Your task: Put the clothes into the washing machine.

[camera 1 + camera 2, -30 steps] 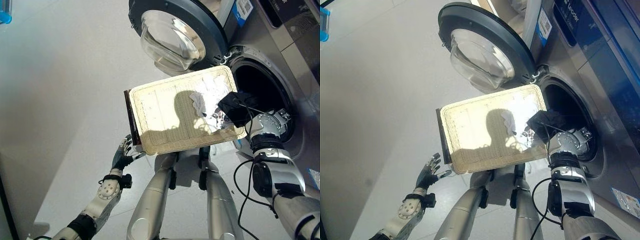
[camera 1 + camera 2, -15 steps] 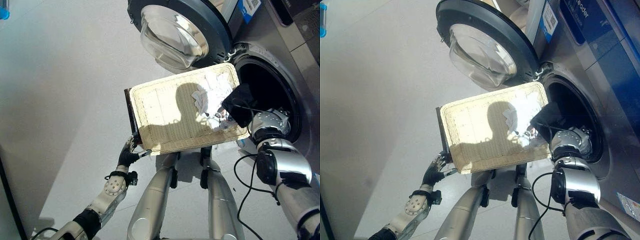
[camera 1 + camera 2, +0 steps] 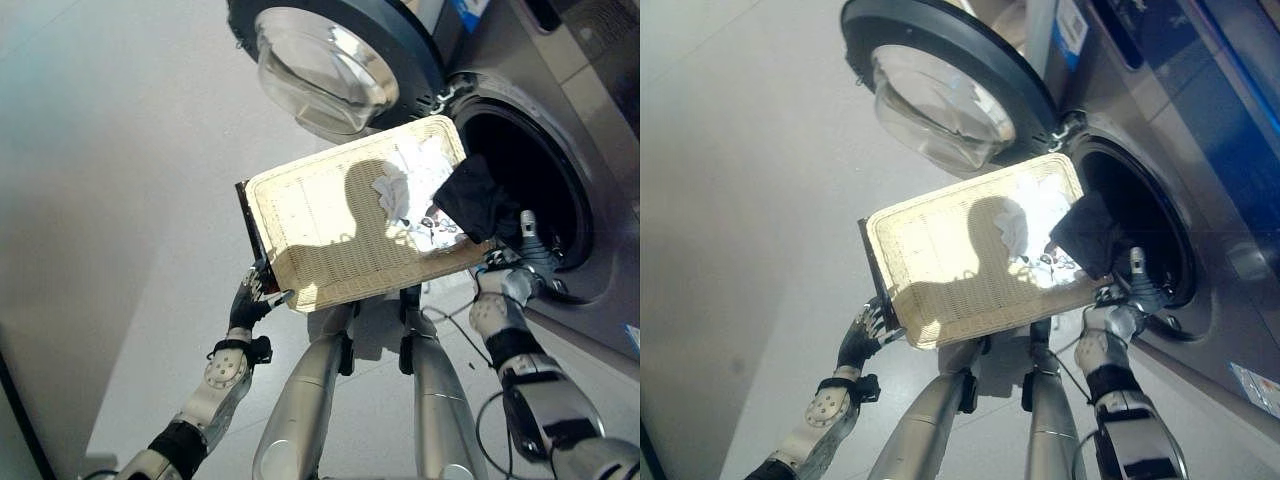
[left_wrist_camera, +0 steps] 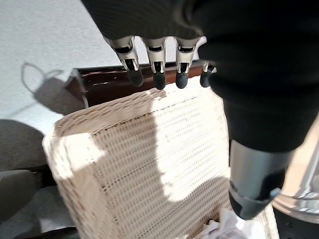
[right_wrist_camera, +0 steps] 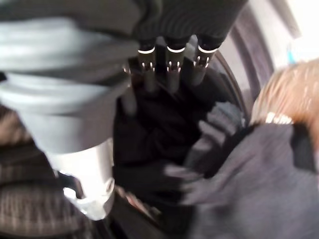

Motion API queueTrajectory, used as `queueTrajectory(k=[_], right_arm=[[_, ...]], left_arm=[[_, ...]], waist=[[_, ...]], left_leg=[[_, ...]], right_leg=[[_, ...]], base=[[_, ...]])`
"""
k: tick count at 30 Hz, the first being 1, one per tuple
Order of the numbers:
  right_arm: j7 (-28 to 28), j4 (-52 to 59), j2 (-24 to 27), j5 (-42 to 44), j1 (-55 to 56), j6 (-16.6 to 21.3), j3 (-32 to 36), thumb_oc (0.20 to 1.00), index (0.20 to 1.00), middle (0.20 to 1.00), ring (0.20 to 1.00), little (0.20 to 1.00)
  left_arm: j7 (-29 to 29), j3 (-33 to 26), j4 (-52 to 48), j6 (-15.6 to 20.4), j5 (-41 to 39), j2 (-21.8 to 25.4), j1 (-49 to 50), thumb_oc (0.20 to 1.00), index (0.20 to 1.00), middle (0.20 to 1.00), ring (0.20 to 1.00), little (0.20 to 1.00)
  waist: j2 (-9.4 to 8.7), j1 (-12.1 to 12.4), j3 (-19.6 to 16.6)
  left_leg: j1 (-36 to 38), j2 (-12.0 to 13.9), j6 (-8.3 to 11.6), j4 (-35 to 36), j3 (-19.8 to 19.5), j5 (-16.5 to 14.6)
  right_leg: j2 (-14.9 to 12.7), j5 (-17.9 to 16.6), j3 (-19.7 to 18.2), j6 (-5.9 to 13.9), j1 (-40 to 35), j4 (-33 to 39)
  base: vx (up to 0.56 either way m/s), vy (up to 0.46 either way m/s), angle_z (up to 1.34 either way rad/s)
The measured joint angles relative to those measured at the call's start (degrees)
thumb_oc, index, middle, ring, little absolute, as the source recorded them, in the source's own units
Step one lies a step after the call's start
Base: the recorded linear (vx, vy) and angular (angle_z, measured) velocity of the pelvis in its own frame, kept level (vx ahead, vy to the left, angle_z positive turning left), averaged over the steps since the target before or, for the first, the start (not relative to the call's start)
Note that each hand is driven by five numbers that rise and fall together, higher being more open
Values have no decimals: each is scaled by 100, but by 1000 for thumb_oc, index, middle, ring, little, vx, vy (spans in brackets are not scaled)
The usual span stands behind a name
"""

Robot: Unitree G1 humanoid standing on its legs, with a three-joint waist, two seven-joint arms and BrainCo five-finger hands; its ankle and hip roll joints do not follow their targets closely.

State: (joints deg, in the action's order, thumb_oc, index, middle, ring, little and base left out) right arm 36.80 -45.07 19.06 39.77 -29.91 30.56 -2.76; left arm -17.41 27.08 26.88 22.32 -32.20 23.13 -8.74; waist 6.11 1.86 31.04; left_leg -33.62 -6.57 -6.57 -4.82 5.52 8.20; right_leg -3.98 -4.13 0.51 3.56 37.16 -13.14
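Spilling toward the washing machine's drum opening (image 3: 530, 175), the dark garment (image 3: 470, 200) and white clothes (image 3: 415, 190) are bunching at the wicker basket's (image 3: 310, 230) far-right corner, its long axis pointing at the drum. I am bracing the near-left rim with my left hand (image 3: 245, 300), fingers straight; my right hand (image 3: 520, 262), nearer the clothes, is moving with fingers spread at the door seal above the grey floor (image 3: 110, 180).

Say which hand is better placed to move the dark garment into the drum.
The right hand: it is at the drum opening, right beside the dark garment hanging off the basket's end. The left hand supports the basket's near-left corner.
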Motion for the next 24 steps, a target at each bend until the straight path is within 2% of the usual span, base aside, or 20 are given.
queueTrajectory(k=[5,6,8,10,15,24], right_arm=[[129,248,-32,-953,575,-429,-430,1000,1000,1000,1000,1000],[247,254,-62,-1362,789,-665,-597,1000,1000,1000,1000,1000],[247,254,-62,-1362,789,-665,-597,1000,1000,1000,1000,1000],[534,549,-64,-2108,1240,-1027,-1054,1000,1000,1000,1000,1000],[898,1435,281,-3908,1490,-1574,-1416,1000,1000,1000,1000,1000],[721,2119,882,-5531,1189,-2102,-1840,1000,1000,1000,1000,1000]], left_arm=[[49,-86,77,186,11,-100,71,1000,1000,1000,1000,1000],[51,-139,166,208,19,-173,70,1000,1000,1000,1000,1000],[51,-139,166,208,19,-173,70,1000,1000,1000,1000,1000],[36,-136,169,255,46,-288,75,1000,1000,1000,1000,1000],[-15,-248,168,262,168,-412,181,1000,1000,1000,1000,1000],[-178,-488,253,231,167,-399,295,1000,1000,1000,1000,1000]], waist=[[-109,-192,-4],[-117,-249,-3],[-117,-249,-3],[-124,-285,-7],[-130,-299,-10],[-203,-255,-20]], left_leg=[[16,35,-22,15,93,-17],[80,49,-28,19,108,-32],[80,49,-28,19,108,-32],[174,71,-26,13,211,-56],[206,89,-27,10,265,-56],[353,114,-15,59,217,-58]], right_leg=[[55,-91,-101,0,-38,151],[71,-113,-118,-1,-118,204],[71,-113,-118,-1,-118,204],[96,-139,-216,2,-194,244],[95,-173,-245,15,-237,336],[98,-229,-136,-8,-448,442]], base=[[-28,94,-12],[-8,59,-6],[-3,28,-10],[-16,112,-20],[-9,66,-8],[1,-13,4]])
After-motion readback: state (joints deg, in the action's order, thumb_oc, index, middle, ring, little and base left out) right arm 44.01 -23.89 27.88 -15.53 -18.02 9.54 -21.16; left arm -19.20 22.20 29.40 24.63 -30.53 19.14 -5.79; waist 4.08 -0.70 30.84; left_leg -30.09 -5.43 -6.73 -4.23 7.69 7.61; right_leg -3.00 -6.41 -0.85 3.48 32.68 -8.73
